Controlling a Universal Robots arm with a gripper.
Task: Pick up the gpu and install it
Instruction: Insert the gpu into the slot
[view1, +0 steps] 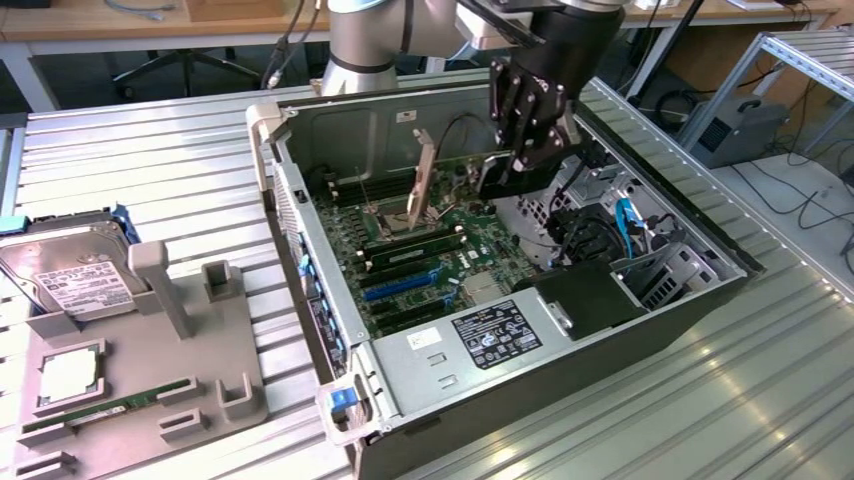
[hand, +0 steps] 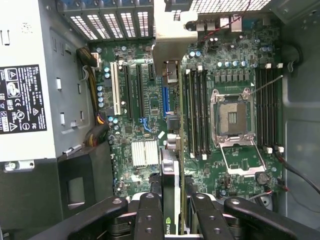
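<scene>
Well, from where the exterior view looks on, the arm reaches down into the open computer case (view1: 561, 370) standing on the ribbed metal worktop (view1: 160, 170). The black pincer (view1: 518, 160) is part-way closed, clamped on the gpu (view1: 427, 190). The card stands on edge above the motherboard (view1: 467, 265), and its pale bracket slants up towards the back wall of the case. That view does not settle whether the card's lower edge touches the board.

On the exterior view's left, well apart from the case, a grey holder (view1: 200, 350) carries a silver hard drive (view1: 67, 275) with a white label. A narrow green memory stick (view1: 94, 410) lies nearer the front.

The wrist view looks straight down the card. Two dark fingers (hand: 149, 215) press on either side of the thin gpu (hand: 170, 180), which is seen edge-on with a green logo near the grip. Its silvery bracket (hand: 172, 40) is at the far end, against the vented rear of the case. The card runs in line with a short blue slot (hand: 165, 100), just beside the rows of memory slots. The open processor socket (hand: 233, 117) is on the far side of those slots. The power supply (hand: 25, 100), with its black label, sits off to the other side.
</scene>
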